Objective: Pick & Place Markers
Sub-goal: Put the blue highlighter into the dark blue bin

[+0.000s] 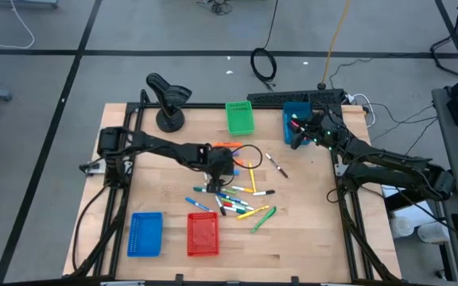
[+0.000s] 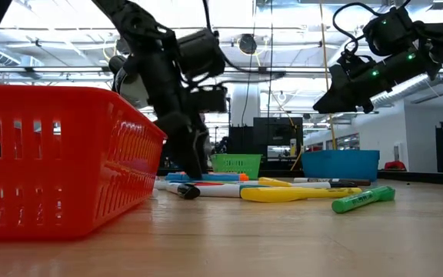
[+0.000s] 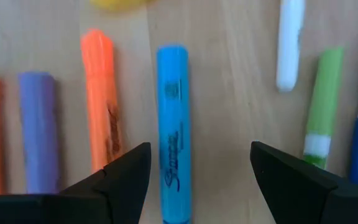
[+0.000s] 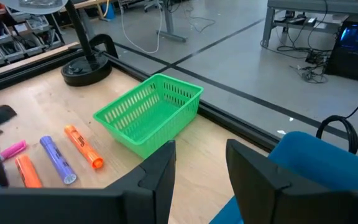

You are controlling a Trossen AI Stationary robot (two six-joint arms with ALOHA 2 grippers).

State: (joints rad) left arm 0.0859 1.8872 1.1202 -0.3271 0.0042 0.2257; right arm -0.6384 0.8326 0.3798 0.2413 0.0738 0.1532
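Left claw point(image 3: 194, 177) hangs wide open, holding nothing, straddling a blue marker point(image 3: 173, 124) flat on the tabletop point(image 1: 308, 222) among the markers; it should descend squarely and close mid-barrel, clear of the orange marker point(image 3: 100, 99).

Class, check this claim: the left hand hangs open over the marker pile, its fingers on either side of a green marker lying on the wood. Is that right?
Not quite. The left hand is open over the markers, but the one between its fingers is the blue marker, not a green one. The left wrist view shows it; a green marker lies off to one side.
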